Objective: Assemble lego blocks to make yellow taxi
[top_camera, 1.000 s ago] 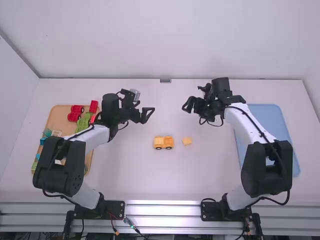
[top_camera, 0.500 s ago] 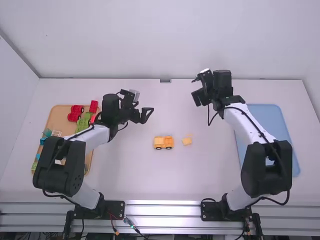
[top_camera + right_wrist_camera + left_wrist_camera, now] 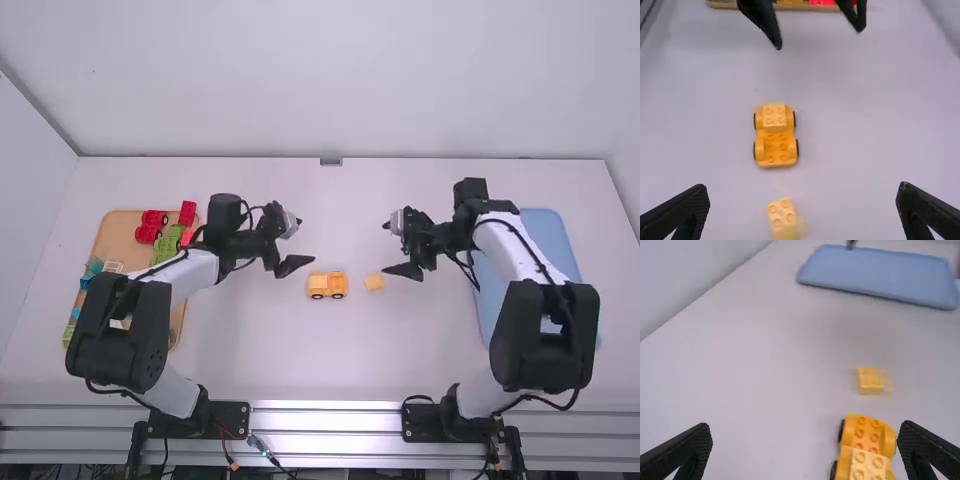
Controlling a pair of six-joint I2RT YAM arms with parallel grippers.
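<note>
My left gripper (image 3: 297,264) is just left of the orange-yellow wheeled car (image 3: 327,285) in the high view, and my right gripper (image 3: 404,271) is beside the small yellow block (image 3: 374,283). The left wrist view has my left gripper (image 3: 807,447) open and empty, with the car (image 3: 860,432) near one finger and the small block (image 3: 871,381) beyond. Open and empty too is my right gripper (image 3: 802,207) in the right wrist view. There a lighter yellow brick (image 3: 774,117) sits on one end of the car (image 3: 776,150), apart from the small block (image 3: 782,215).
An orange tray (image 3: 120,228) with red, green and teal blocks lies at the left, partly under the left arm. On the right is a blue tray (image 3: 545,235), partly beneath the right arm. The back wall (image 3: 330,80) borders the table.
The right gripper has come from farther back on the table down beside the small block. My left gripper has tilted and shifted nearer the car. The car and blocks stay in place.
</note>
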